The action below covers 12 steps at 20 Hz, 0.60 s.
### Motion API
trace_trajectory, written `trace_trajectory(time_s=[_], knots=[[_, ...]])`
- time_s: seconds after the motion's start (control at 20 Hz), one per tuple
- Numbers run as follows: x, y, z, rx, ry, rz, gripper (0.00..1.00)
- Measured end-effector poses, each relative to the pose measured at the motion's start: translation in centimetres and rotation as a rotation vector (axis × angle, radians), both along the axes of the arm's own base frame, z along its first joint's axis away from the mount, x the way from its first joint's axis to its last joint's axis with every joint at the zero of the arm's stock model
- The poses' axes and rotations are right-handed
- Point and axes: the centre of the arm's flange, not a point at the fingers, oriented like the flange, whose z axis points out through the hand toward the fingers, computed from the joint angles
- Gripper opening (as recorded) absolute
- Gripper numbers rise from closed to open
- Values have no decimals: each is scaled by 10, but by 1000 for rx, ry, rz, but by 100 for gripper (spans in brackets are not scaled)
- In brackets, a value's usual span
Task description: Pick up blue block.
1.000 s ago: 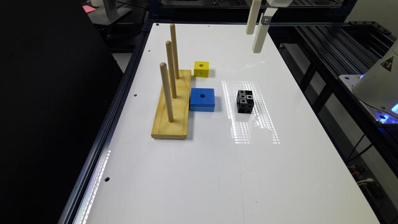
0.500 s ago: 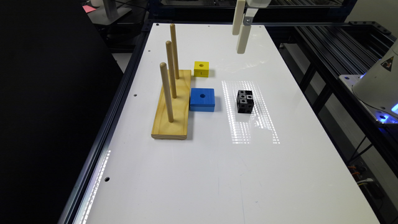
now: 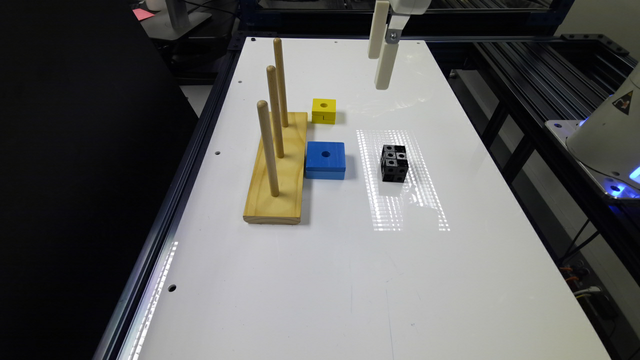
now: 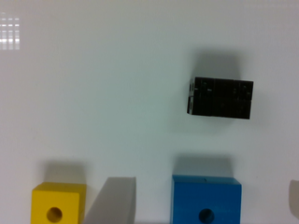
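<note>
The flat, square bright-blue block (image 3: 325,159) with a round hole through its top lies on the white table (image 3: 350,280), touching or just beside the long edge of the pale wooden base board (image 3: 277,172) on the exterior view's left. Three upright wooden pegs (image 3: 274,111) stand in a row along that board. Farther up the table, the smaller yellow cube (image 3: 323,110) with a hole in its top sits near the board's far corner, apart from the blue block. On the exterior view's right of the blue block, with bare table between them, rests the black cube (image 3: 393,162), whose faces carry several round holes.

No brand name or readable writing shows on the blocks or board. A dark mark on the yellow cube's near face is too small to read. At the exterior view's right edge, a white machine housing (image 3: 607,135) bears a triangular warning sticker, its symbol too small to make out.

The gripper (image 3: 381,55) hangs in the air well above the far part of the table, holding nothing. In the wrist view two pale finger tips (image 4: 112,200) sit well apart, so the jaws are spread, with the blue block (image 4: 206,199) between them below, the yellow cube (image 4: 59,204) just beside one tip, and the black cube (image 4: 220,97) beyond. That view shows the black cube's flat side as a dark grid, whereas the exterior view shows its holed top.
</note>
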Motion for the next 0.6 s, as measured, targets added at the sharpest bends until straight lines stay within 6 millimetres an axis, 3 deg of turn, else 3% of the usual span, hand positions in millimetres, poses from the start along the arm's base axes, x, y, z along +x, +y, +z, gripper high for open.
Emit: trace_trajectory(time_s=[0.6], knots=[[11, 2, 0, 1, -3, 2, 100]])
